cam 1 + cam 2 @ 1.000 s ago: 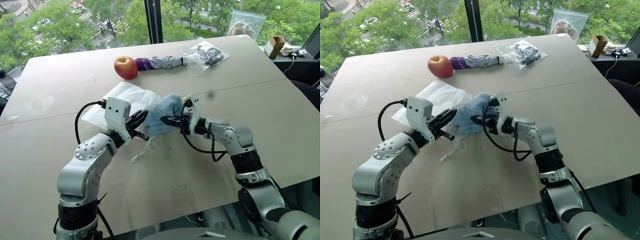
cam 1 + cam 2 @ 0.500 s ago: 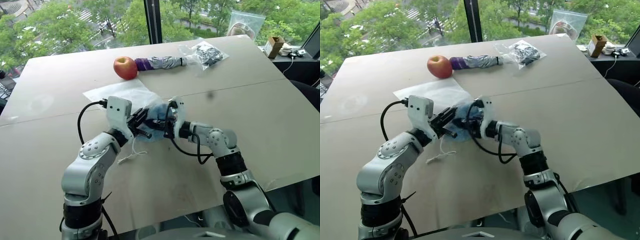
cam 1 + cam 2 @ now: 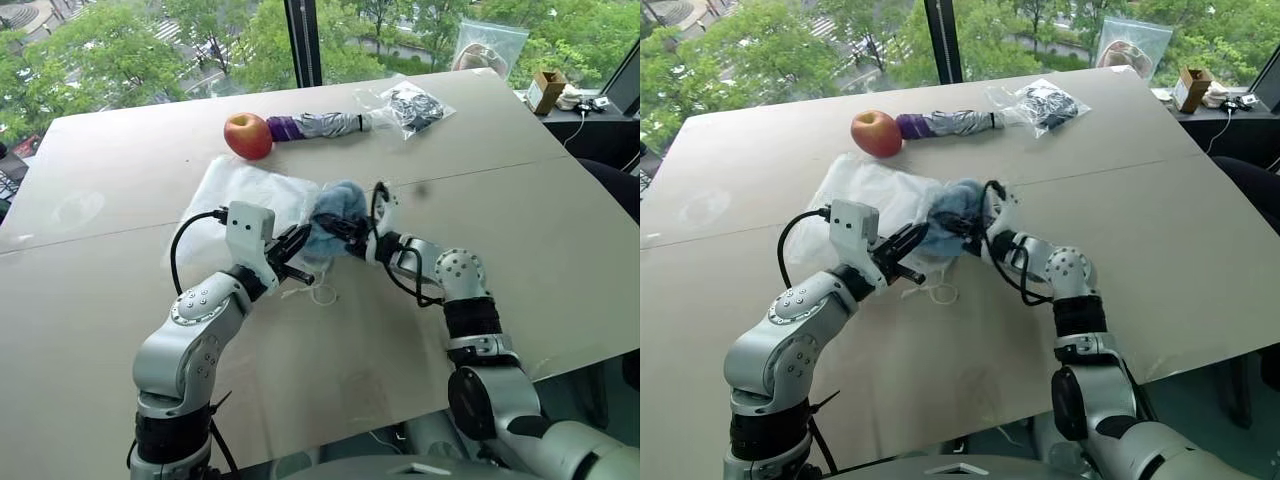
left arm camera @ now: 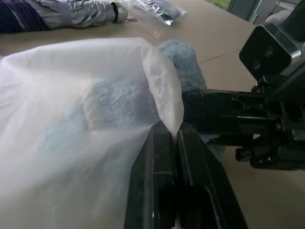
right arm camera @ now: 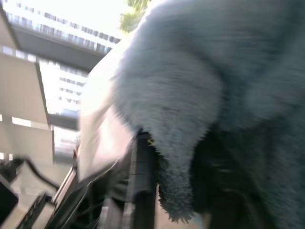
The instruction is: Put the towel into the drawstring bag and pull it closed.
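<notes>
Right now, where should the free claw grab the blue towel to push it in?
Probably the fluffy end of the towel that sticks out of the drawstring bag, coming from the right, the open side. The left claw pinches the bag's rim there, and the rest of the towel lies under the thin fabric.

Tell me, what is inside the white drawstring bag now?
Part of the towel shows through the drawstring bag; its other end sticks out of the mouth. How deep it reaches is covered by the fabric.
</notes>
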`<state>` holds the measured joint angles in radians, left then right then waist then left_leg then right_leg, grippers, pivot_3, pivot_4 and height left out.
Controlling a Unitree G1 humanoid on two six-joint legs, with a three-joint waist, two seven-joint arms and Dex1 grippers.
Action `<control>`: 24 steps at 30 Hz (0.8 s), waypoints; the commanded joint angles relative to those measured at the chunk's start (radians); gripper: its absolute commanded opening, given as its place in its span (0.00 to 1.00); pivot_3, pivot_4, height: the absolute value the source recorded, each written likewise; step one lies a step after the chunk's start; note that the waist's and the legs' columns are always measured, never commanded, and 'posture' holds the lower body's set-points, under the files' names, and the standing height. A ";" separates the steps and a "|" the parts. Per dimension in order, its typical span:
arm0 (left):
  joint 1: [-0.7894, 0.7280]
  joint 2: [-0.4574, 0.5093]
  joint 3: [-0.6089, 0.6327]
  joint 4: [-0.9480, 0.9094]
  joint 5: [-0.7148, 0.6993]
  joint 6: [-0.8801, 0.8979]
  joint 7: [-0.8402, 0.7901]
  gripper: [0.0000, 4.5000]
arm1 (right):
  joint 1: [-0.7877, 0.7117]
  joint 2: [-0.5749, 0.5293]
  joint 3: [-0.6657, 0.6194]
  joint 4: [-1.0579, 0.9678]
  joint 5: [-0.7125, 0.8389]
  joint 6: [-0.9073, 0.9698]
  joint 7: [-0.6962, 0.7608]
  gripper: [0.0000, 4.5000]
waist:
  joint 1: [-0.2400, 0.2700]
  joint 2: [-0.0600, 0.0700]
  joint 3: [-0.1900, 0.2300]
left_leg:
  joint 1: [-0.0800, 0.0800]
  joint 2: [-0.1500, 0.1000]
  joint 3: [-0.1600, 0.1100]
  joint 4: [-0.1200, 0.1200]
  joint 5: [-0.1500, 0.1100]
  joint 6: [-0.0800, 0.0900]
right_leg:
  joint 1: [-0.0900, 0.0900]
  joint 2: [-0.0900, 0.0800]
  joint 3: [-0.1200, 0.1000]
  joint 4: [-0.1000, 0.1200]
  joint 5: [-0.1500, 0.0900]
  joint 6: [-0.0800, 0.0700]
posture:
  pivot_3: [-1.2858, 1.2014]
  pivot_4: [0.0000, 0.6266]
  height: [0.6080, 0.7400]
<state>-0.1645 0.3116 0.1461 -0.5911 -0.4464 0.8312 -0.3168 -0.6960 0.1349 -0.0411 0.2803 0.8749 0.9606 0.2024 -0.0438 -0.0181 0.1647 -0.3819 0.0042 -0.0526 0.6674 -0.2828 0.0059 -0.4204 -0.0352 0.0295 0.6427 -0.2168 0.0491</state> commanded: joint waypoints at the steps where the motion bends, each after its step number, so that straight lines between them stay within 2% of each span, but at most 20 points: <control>1: -0.028 -0.008 -0.023 -0.004 -0.010 -0.024 0.003 0.00 | -0.005 0.008 0.206 -0.117 -0.103 -0.017 0.128 0.65 | 0.006 0.000 0.000 | 0.000 0.000 0.000 0.000 0.000 0.000 | 0.000 0.000 0.000 0.000 0.000 0.000 | 0.52 0.24 1.00; 3: -0.035 -0.006 -0.016 0.004 -0.012 -0.025 0.001 0.00 | 0.003 -0.062 0.259 -0.152 -0.181 -0.058 0.188 0.86 | 0.011 0.000 0.000 | -0.001 -0.001 0.000 0.001 0.000 0.000 | 0.001 -0.001 -0.002 0.000 0.000 0.000 | 0.52 0.24 1.00; 4: -0.037 -0.004 -0.011 0.007 -0.014 -0.026 0.000 0.00 | 0.006 -0.102 0.274 -0.170 -0.208 -0.078 0.227 0.89 | 0.012 0.000 0.000 | -0.001 -0.002 0.000 0.001 0.000 0.000 | 0.001 -0.002 -0.002 -0.001 0.000 0.000 | 0.52 0.24 1.00; 9: -0.033 0.006 0.006 0.019 -0.022 -0.034 -0.006 0.00 | 0.020 -0.288 0.271 -0.282 -0.258 -0.163 0.426 0.89 | 0.003 0.001 0.001 | -0.001 -0.002 -0.001 0.001 0.000 0.000 | 0.001 -0.002 -0.001 -0.002 0.000 0.000 | 0.52 0.24 1.00; 13: -0.036 0.010 0.003 0.033 -0.019 -0.044 -0.008 0.00 | 0.037 -0.418 0.216 -0.367 -0.212 -0.159 0.559 0.89 | 0.011 0.001 0.001 | -0.001 -0.002 -0.005 0.001 0.000 0.000 | 0.002 -0.002 -0.004 -0.002 0.000 0.000 | 0.52 0.24 1.00; 18: -0.047 0.014 -0.005 0.056 -0.015 -0.060 -0.012 0.00 | 0.014 -0.465 0.158 -0.274 -0.291 -0.270 0.571 0.89 | 0.003 0.001 0.001 | 0.000 -0.001 -0.005 0.001 0.000 0.000 | 0.002 -0.002 -0.002 -0.001 0.000 0.000 | 0.52 0.24 1.00; 24: -0.056 0.021 -0.013 0.075 -0.015 -0.077 -0.019 0.00 | -0.004 -0.481 0.239 -0.106 -0.497 -0.423 0.552 0.89 | 0.007 0.001 0.001 | 0.000 -0.002 -0.002 0.001 0.000 0.000 | 0.002 -0.002 -0.002 -0.001 0.000 0.000 | 0.52 0.24 1.00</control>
<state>-0.2042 0.3248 0.1387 -0.4986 -0.4567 0.7805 -0.3242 -0.6814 -0.3550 0.1747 0.1629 0.4170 0.5828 0.7491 -0.0365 -0.0169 0.1656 -0.3823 0.0026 -0.0545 0.6685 -0.2826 0.0056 -0.4184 -0.0369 0.0278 0.6412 -0.2169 0.0492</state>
